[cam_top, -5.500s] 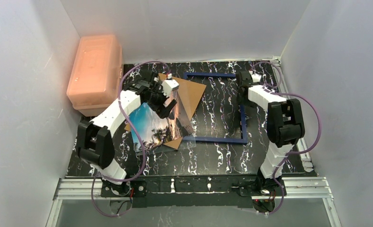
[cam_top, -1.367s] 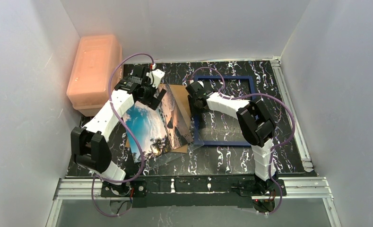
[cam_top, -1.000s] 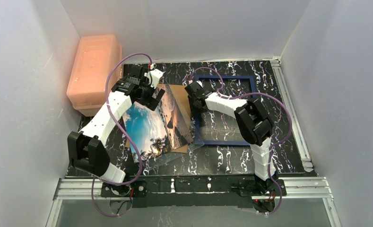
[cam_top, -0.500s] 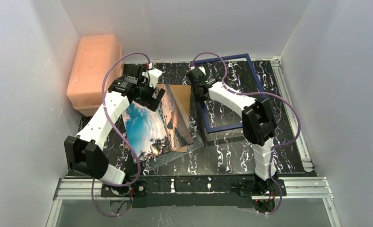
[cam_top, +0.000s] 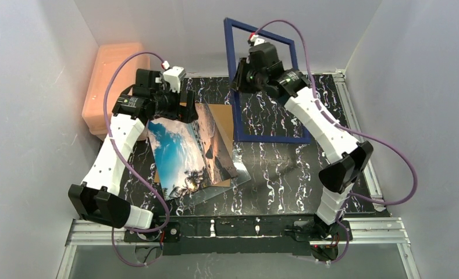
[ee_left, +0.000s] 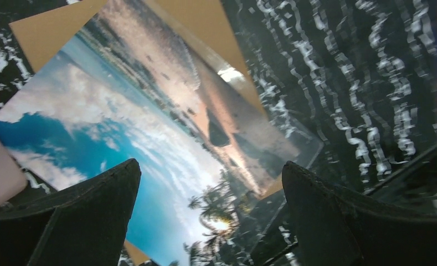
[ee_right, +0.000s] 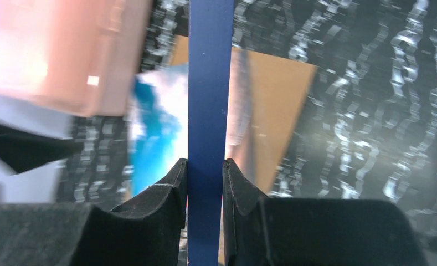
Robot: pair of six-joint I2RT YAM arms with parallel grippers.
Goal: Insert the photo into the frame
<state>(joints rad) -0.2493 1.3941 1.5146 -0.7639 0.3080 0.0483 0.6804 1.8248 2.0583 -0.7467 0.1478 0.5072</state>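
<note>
Right gripper (ee_right: pixel 205 166) pinches the frame (ee_right: pixel 209 83) by one blue rail, tilted up; left gripper (ee_left: pixel 209 166) gapes above the photo (ee_left: pixel 122 138).

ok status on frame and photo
Right gripper shut on navy-blue rectangular frame, tilted up. Left gripper open over glossy beach photo, lying on brown board.

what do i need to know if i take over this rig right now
Left end effector: open and empty, hovering above the photo.
Right end effector: shut on the frame, pinching one blue side rail; the frame is tipped up steeply.
The photo lies face up on the brown backing board, beside the frame.
Done: frame grasped and raised.
Left: the photo is not yet in the frame.
</note>
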